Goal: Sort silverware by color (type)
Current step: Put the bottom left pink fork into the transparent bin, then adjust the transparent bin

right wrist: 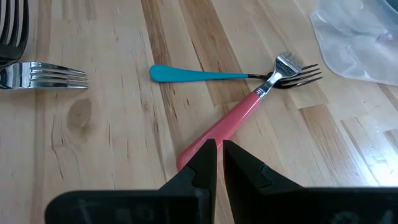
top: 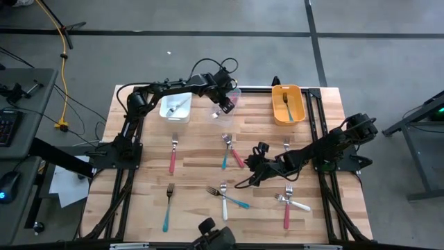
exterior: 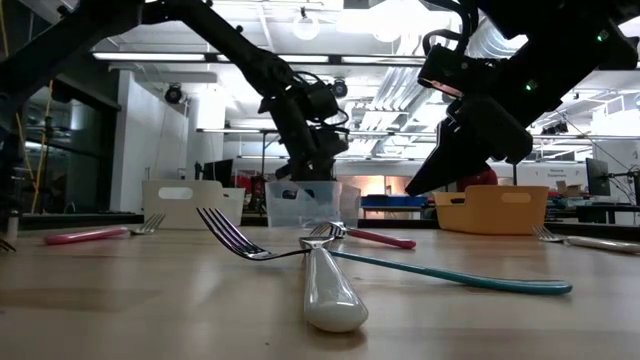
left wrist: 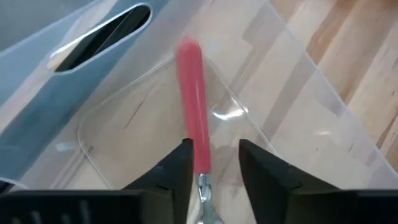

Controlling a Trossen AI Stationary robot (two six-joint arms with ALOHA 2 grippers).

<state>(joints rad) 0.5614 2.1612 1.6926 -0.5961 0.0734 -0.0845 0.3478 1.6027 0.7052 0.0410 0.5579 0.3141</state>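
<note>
left gripper [left wrist: 214, 165] over the clear bin [top: 232, 103], fingers parted beside a red fork [left wrist: 191, 102]; right gripper [right wrist: 217, 160] pinched empty; about 9 forks left on the worktop [top: 139, 201].

You've got forks [right wrist: 236, 121] w/ shiny metal heads & glossy smooth plastic handles, a clear glossy plastic bin [left wrist: 298, 93], matt black grippers, on a matt wood-plank table [top: 194, 177].

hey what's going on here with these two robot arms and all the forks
The arms are sorting forks by handle color into bins. The left tool is over the clear bin with a red fork between its parted fingers, apparently dropping it in. The right tool, shut, is low over the table beside another red fork crossing a teal fork.
</note>
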